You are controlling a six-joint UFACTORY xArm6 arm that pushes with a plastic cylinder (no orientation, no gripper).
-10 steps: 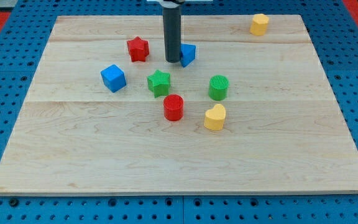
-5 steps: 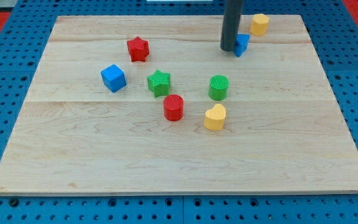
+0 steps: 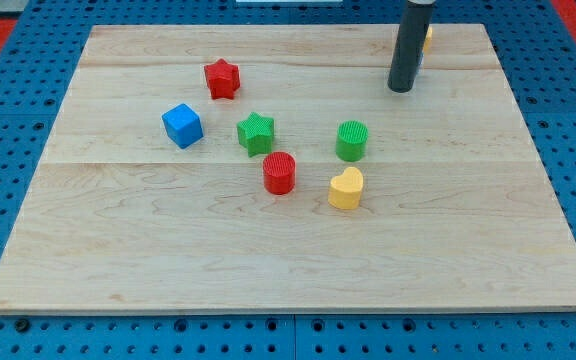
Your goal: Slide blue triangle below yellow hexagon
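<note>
— So, where's the rod now?

— Upper right of the frame. The tip (image 3: 401, 90) sits on the table (image 3: 288, 250), and the rod covers most of two blocks behind it.

— The blue triangle?

— Only a thin blue sliver (image 3: 419, 66) shows at the rod's right edge, touching it. Just above that, a bit of yellow (image 3: 427, 36) peeks out, the yellow hexagon; I cannot make out its shape.

— Any jaws?

— None on this arm, just the rod.

— And the rest?

— Well apart, mid-frame: red star (image 3: 222, 78), blue cube (image 3: 182, 125), green star (image 3: 255, 132), green cylinder (image 3: 351, 141), red cylinder (image 3: 279, 172), and a yellow heart (image 3: 345, 188) just beside it.
</note>
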